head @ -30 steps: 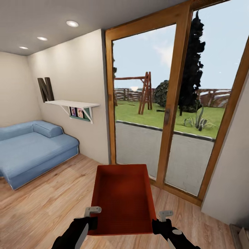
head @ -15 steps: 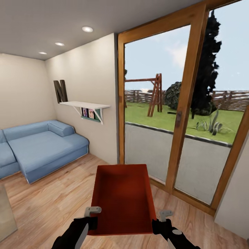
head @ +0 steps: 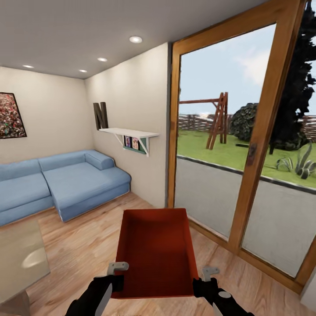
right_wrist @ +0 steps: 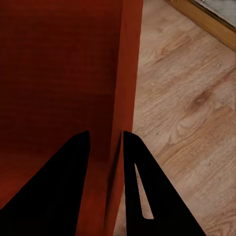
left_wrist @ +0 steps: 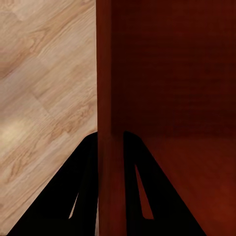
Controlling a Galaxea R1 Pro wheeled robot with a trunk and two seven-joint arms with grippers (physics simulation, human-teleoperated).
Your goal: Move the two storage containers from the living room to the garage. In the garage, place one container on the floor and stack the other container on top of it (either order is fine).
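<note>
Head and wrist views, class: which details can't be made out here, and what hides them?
- Storage container: underside hidden by its own walls, head view.
- Left gripper, right gripper: finger pads hidden against the container's walls, wrist views.
- Shelf pictures: too small, head view.
- Coffee table: cut off at the edge, head view.

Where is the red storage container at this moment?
The storage container is bottom centre in the head view, between left gripper and right gripper.
</note>
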